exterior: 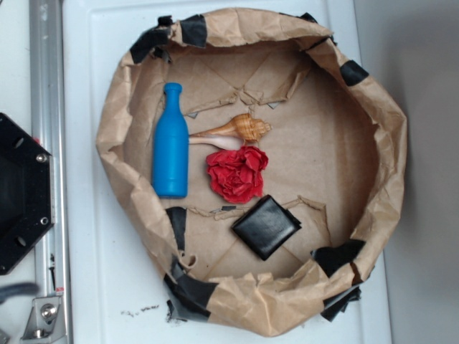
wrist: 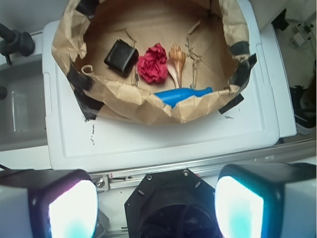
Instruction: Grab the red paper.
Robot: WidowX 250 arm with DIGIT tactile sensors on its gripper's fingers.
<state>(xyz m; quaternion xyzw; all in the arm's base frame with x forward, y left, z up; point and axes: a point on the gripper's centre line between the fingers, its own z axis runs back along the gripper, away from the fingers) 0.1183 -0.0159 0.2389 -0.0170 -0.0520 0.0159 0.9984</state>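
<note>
The red paper [exterior: 237, 173] is a crumpled rose-like wad lying in the middle of the brown paper liner [exterior: 373, 115]. In the wrist view the red paper [wrist: 153, 62] shows far ahead, inside the liner [wrist: 124, 101]. My gripper [wrist: 156, 206] hangs high above the robot's black base, well short of the liner, open wide with nothing between its fingers [wrist: 74, 208]. The gripper itself does not show in the exterior view.
A blue bottle [exterior: 171, 141] lies left of the red paper, a tan seashell [exterior: 244, 129] just above it, and a black square pad [exterior: 266, 226] below right. The liner's raised walls ring them on a white tray [exterior: 93, 43]. The black base [exterior: 21, 190] sits at left.
</note>
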